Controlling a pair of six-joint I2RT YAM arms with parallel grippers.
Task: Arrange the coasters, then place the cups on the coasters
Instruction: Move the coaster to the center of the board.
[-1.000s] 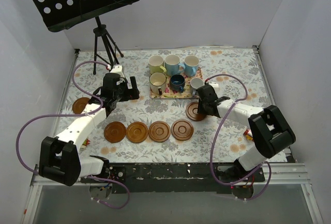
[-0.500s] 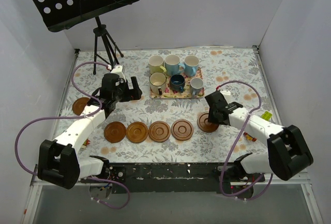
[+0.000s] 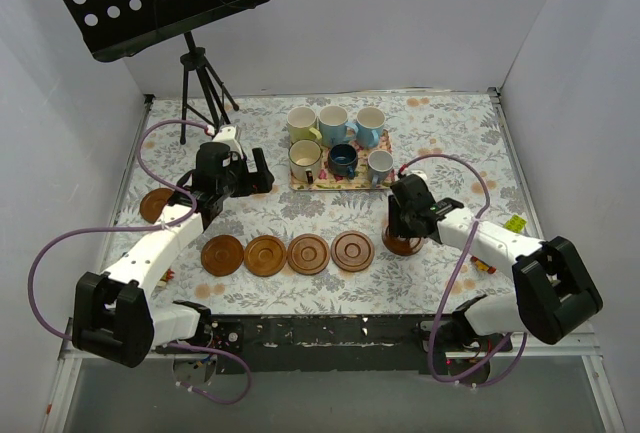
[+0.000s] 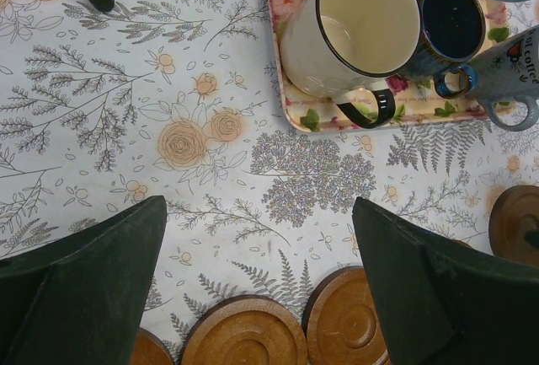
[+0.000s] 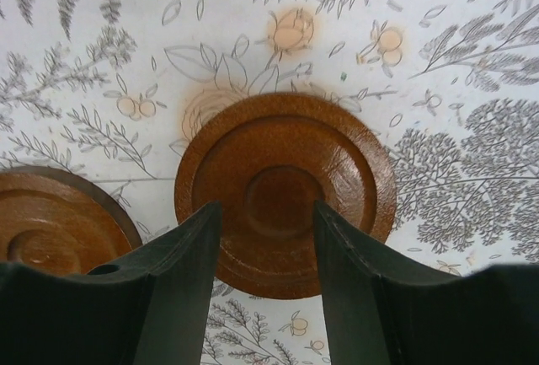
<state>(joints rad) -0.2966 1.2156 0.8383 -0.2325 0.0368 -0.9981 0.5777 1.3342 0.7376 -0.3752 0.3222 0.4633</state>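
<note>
Nearest us, four coasters (image 3: 308,253) are lying in a row on the worktop (image 3: 455,133). Just beyond, the right hand (image 5: 267,217) is opening over a fifth coaster (image 5: 354,184), gripping nothing, having just carried it from beside the tray (image 3: 298,184) to the row's right end, so five are now placed. The left hand (image 4: 259,209) is hanging wide open and empty. The sixth coaster (image 3: 150,205) is lying partly hidden by that arm, and the cups (image 3: 333,123) are waiting on the tray.
</note>
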